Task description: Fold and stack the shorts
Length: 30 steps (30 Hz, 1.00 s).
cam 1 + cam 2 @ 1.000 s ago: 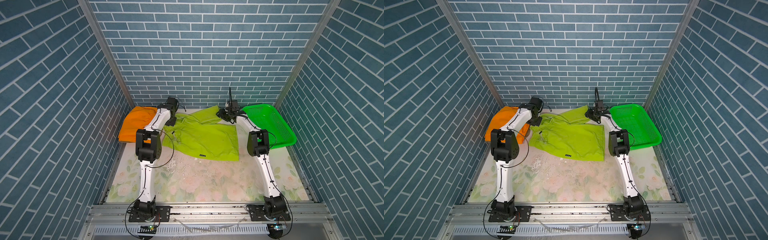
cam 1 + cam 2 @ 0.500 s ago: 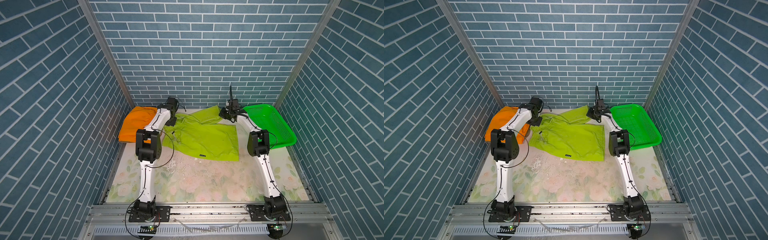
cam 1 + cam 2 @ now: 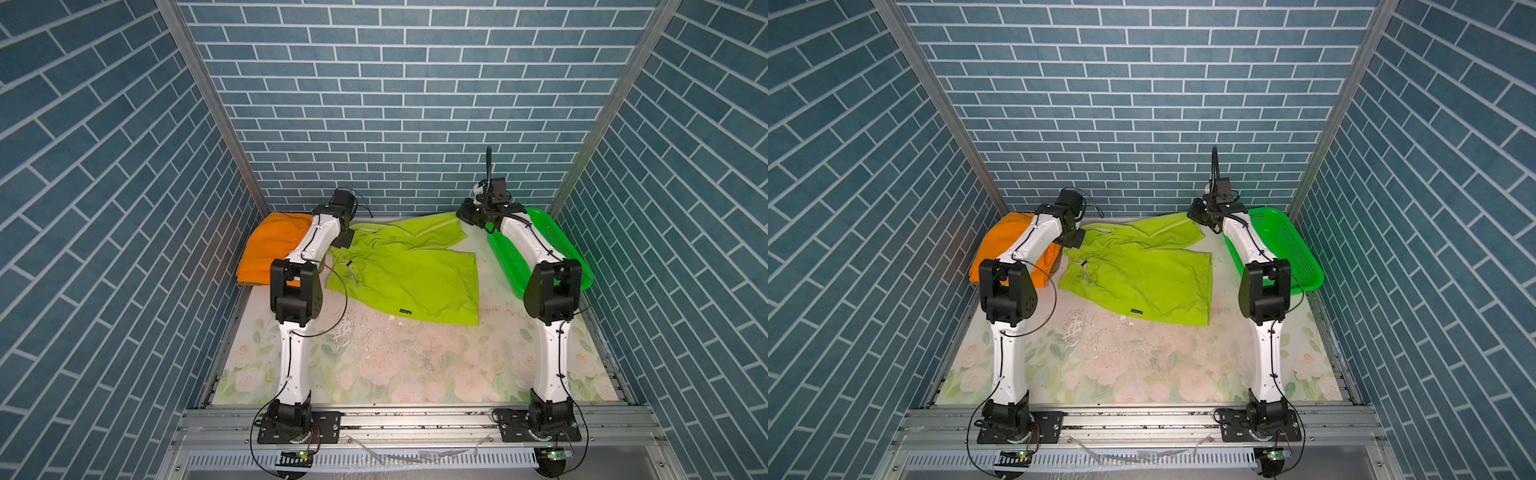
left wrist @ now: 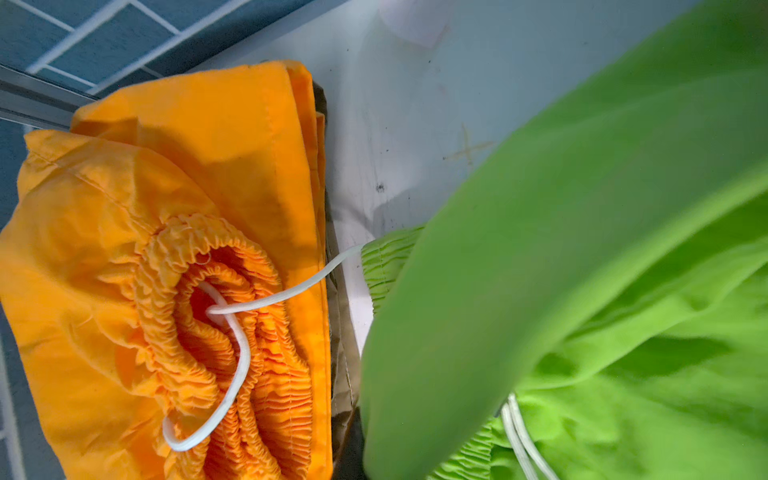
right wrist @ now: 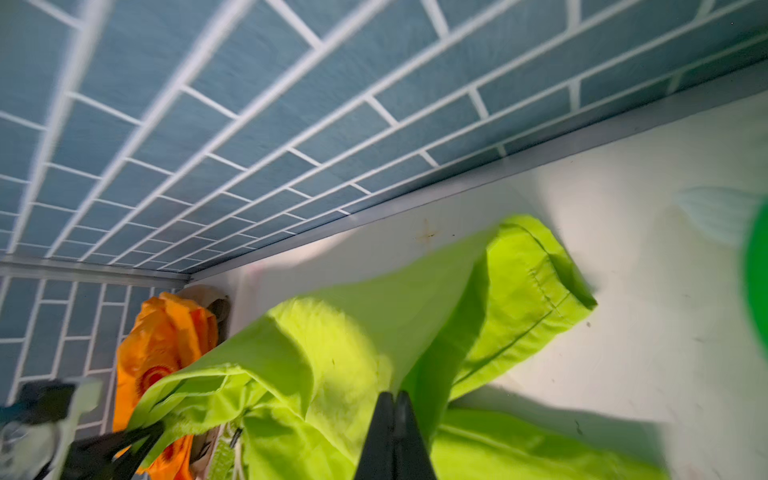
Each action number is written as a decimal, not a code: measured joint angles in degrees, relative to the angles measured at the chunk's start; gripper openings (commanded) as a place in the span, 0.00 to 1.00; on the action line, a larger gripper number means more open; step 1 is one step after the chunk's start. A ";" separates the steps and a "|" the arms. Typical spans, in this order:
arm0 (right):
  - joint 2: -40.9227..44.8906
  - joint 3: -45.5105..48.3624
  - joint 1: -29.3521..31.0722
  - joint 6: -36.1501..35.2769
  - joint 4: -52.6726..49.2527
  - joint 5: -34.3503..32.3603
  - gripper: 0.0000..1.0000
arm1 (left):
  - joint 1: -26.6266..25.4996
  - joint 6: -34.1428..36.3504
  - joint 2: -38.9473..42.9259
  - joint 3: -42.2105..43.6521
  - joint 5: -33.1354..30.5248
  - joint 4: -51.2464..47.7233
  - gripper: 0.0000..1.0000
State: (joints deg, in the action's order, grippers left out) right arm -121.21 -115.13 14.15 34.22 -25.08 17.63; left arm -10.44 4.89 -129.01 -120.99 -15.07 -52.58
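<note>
You have the lime green shorts [image 3: 407, 270] spread across the back of the bench [image 3: 415, 365], one leg angled toward the rear wall. Your right fingers [image 3: 461, 215] meet that leg's tip beside the green basket [image 3: 552, 237]. Your left fingers [image 3: 345, 240] sit at the waistband corner, next to the orange shorts [image 3: 270, 245].

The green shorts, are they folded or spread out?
Spread out, not folded. The lime green shorts lie wide and unfolded, with one leg pinched up by the right claw.
</note>
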 measured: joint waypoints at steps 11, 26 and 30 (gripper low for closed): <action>40.02 50.86 1.20 -1.01 7.93 0.26 0.00 | 0.02 -2.58 15.52 16.26 2.67 6.38 0.13; 44.30 79.95 2.12 1.97 15.30 1.88 0.00 | 1.70 -17.46 25.44 49.72 9.01 13.00 1.00; 45.83 79.91 2.21 1.42 14.71 0.92 0.00 | 1.86 -19.28 28.09 49.05 8.83 13.51 0.99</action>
State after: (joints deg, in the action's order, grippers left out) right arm -75.37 -35.22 16.36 35.64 -10.37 18.55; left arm -8.58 -14.39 -100.92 -71.94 -6.24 -39.07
